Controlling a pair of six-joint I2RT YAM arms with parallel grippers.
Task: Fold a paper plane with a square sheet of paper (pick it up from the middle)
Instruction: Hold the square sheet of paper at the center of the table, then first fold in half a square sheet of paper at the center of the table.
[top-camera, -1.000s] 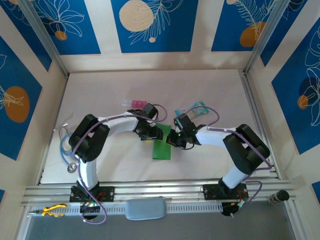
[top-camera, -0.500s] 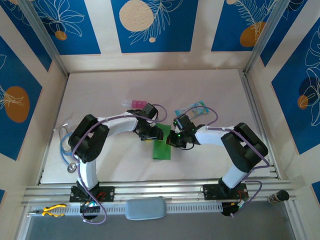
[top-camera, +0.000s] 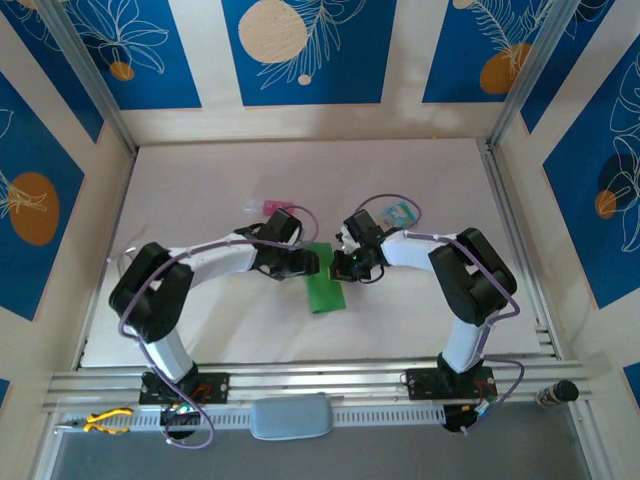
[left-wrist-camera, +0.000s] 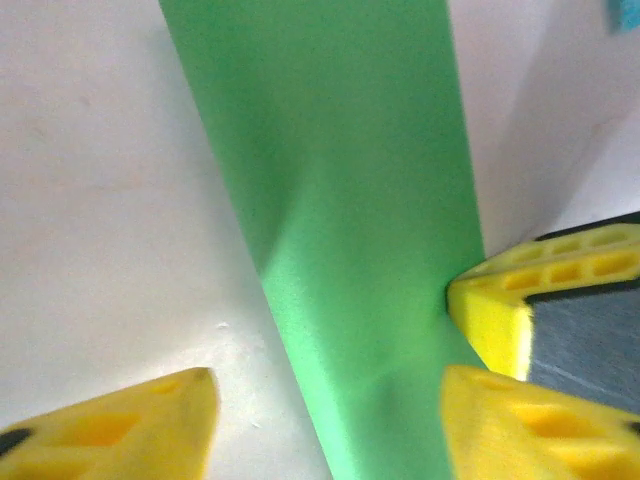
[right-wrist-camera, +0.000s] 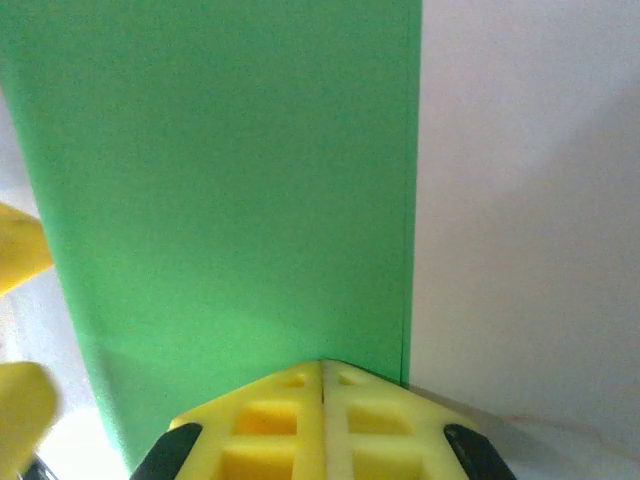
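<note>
In the middle of the surface (top-camera: 200, 190): I see the sheet of paper (top-camera: 323, 288) lying as a narrow bright green strip, folded narrower than a square. Its long side runs from far to near between the two arms.
Sheet of paper, close up: through the left wrist camera it crosses the pale surface from top to bottom. A soft raised bend partway along keeps it from lying wholly flat.
Left gripper (top-camera: 308, 263): released. Its yellow fingers (left-wrist-camera: 120, 425) stand apart and straddle the strip, one over bare surface and the other at the strip's opposite edge.
Right gripper (top-camera: 346, 266): clenched, with its yellow fingertips (right-wrist-camera: 270, 420) pressed together so that only a thin seam shows between them. The tip sits over the strip at its right long edge. I cannot tell whether any paper is caught in the seam.
Both grippers: just beside each other, facing across the far end of the strip, the left one on its left side and the right one on its right.
Pink block (top-camera: 268, 206): on the surface beyond the left arm, apart from the paper.
Blue packet (top-camera: 398, 213): beyond the right arm, partly covered by a cable.
Near rail: yellow-handled pliers (top-camera: 105, 420) lie at the left, and a grey pad (top-camera: 290, 417) lies between the arm bases.
</note>
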